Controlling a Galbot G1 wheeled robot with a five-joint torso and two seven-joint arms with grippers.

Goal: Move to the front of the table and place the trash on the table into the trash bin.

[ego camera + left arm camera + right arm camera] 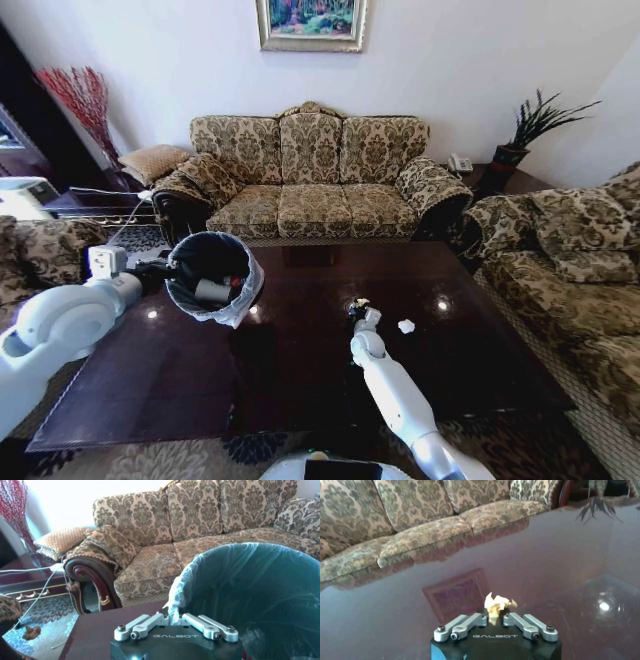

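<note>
Head view: robot stands at the front of the table [300,350], dark glossy top, patterned sofa [310,175] behind it. Left gripper [160,268] holds the trash bin [213,277] by its near rim, bin lifted and tilted over the table's left part — white liner folded over the rim, a bottle with red label [216,291] lying inside. Right gripper [358,308] sits low over the table centre with a pale crumpled paper bit [357,303] at its tip. Another white paper bit [406,326] lies on the table just to the right of that gripper, apart from it.

Left wrist view: left gripper [175,621] jaws narrow, pinched on the liner-covered rim of the trash bin [250,588]; bin interior looks teal-dark through the bag. Sofa arm and cushions behind.

Right wrist view: right gripper [495,619] jaws narrow, clamped on the yellowish-white crumpled paper bit [497,605], which sticks up between them — glossy table [545,566] surface below, sofa reflected in it
</note>
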